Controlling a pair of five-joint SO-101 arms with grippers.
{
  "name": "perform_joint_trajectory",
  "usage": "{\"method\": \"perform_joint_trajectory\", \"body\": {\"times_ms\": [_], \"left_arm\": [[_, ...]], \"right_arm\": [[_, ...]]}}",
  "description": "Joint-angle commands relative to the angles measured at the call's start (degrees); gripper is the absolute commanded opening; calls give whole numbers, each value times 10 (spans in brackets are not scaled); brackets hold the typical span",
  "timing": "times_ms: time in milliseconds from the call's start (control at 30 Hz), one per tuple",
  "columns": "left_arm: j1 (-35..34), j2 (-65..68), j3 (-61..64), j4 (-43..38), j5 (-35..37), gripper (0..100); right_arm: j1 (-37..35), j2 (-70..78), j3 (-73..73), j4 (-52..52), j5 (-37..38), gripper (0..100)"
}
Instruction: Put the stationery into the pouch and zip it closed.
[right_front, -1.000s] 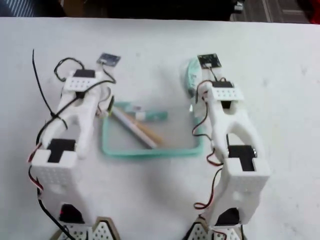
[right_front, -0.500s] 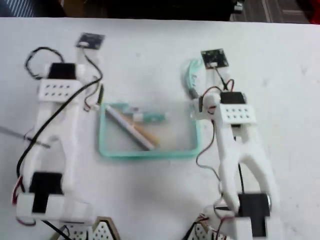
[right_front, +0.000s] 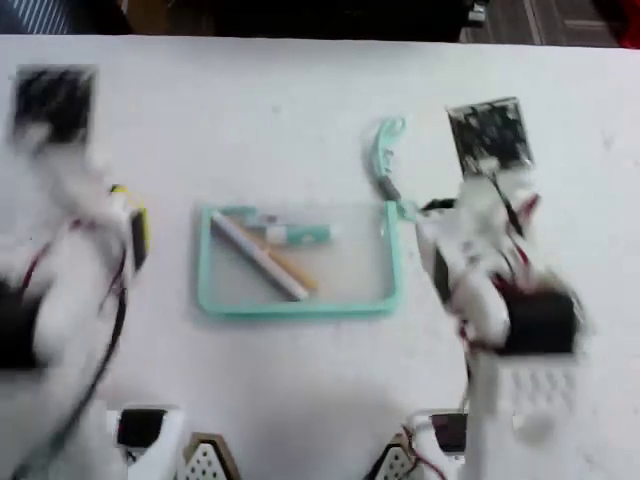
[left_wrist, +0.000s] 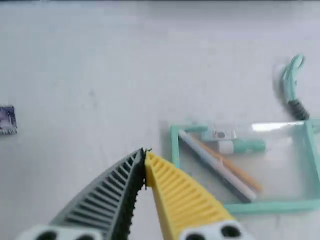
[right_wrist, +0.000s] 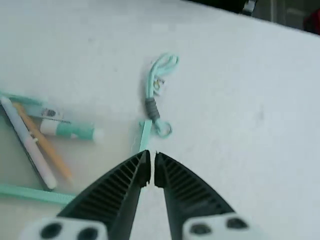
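A flat clear plastic pouch with a teal border (right_front: 300, 308) is laid on the white tabletop (right_front: 300, 90), between the two hands and touched by neither. Three pieces of stationery are counted within its outline: one white pen (left_wrist: 215, 162), one orange pencil (left_wrist: 235, 170) laid alongside it, and one short teal-and-white marker (left_wrist: 235, 146) set across their far ends. All three are seen through the clear wall, so the filling step is judged done. One teal cord strap with a grey collar (right_wrist: 151, 107) is trailed out from the pouch corner nearest the right hand (right_wrist: 151, 156), where a zip pull would be left once drawn to its end; whether the zip is fully shut cannot be told. The right hand's black jaws are brought almost together with nothing between them, the strap lying near, ahead of the tips. The left hand (left_wrist: 144, 152) is pressed together, grey jaw against yellow, with nothing held, the pouch lying ahead and off to its yellow side. No grip is judged needed now.
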Motion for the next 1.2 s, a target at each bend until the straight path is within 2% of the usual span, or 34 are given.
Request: {"method": "perform_joint_trajectory", "body": {"times_ms": [0, 200, 367, 567, 733, 1167], "left_arm": [[-1, -138, -20, -18, -1, 23], [-1, -302, -18, -45, -26, 23], [-1, -383, -18, -46, -26, 24], [-2, -466, -21, -46, -27, 24], [-7, -570, -23, -41, -58, 23], [-6, -563, -151, 21, -56, 23]], "right_arm": [[3, -56, -113, 57, 18, 18], [-1, -137, -235, 142, 17, 18], [-1, -238, -243, 145, 13, 18], [-1, -387, -243, 136, -39, 18], [4, -515, -243, 116, -36, 18], [3, -531, -254, 131, -45, 18]]}}
